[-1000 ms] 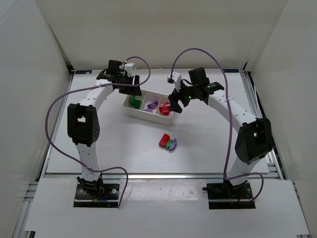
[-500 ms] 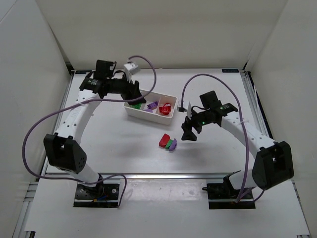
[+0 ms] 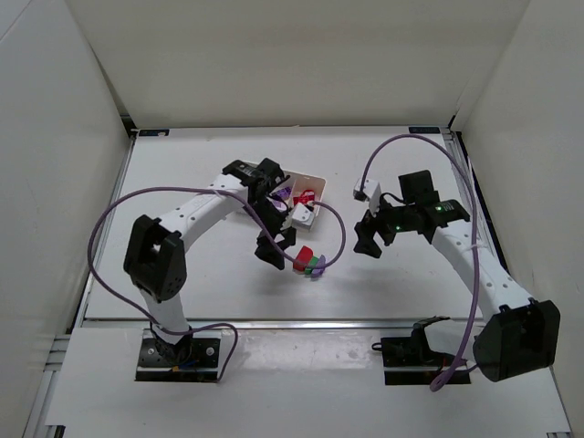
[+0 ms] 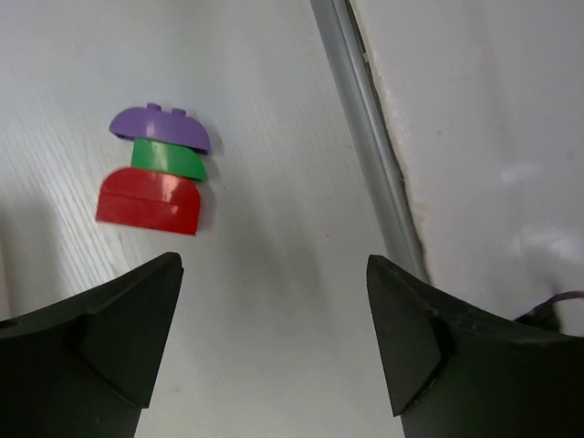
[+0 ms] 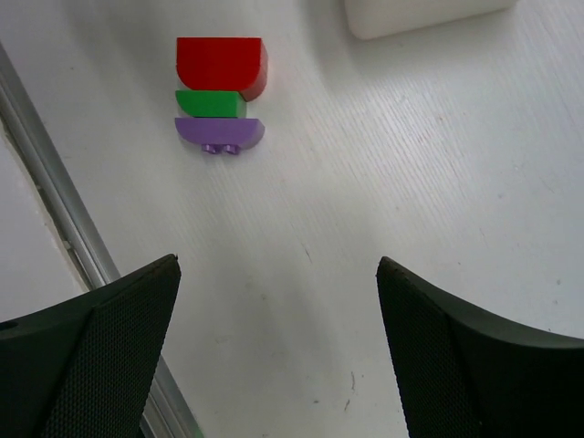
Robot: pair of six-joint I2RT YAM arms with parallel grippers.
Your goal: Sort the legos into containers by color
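Left gripper [image 3: 276, 248] is well above the table [image 3: 182, 173], fingers [image 4: 128, 338] spread wide with nothing between them, and just to its right sit three loose legos. They touch in a row, red brick [image 3: 302, 258], green brick [image 3: 312, 265], purple brick [image 3: 319, 270], in front of the white tray [image 5: 415, 14], where a purple piece [image 3: 283, 193] and a red piece [image 3: 307, 195] show and the left compartment is hidden behind the arm. Further right, the right gripper [image 3: 368, 239] hovers near the stack, wide open too and empty.
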